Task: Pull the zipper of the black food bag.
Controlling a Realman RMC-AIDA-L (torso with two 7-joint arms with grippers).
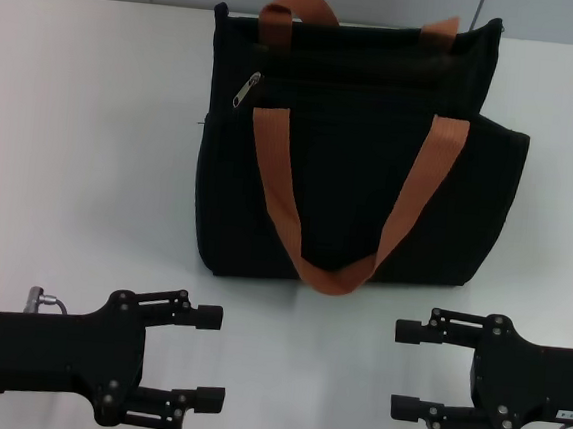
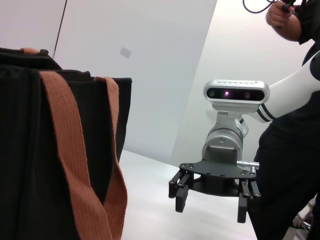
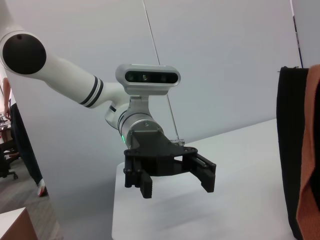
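Nearest the robot, both arms sit low over the white bench point(image 1: 82, 136), tips pointing at each other across a bare gap. Left pincer point(image 1: 206, 357) is released, fingers spread w/ nothing between them; the right wrist view shows it the same way point(image 3: 172, 182), hanging over the bench edge, holding nothing. Right pincer point(image 1: 405, 370) is likewise released, fingers apart, empty; from the left wrist view point(image 2: 214, 200) it hangs just above the bench surface, clear of the bag. Both pincers are apart from the bag, on the robot's side of it. Farther back, centred btwn the two arms, stands the black food bag point(image 1: 354, 185), upright on the bench, wider than either pincer. Its near orange-brown strap point(image 1: 336, 274) droops down the front face in a U, the loop's bottom reaching the bag's base; the far strap point(image 1: 300, 5) arches above the top edge. A front pocket spans the near face. The zipper point(image 1: 245, 90), a small silver pull tab, lies at the bag's upper edge toward the robot's left end, just beside where the near strap meets the top. Zip line looks closed, so bag contents can't be seen. Behind the bench, a pale wall.
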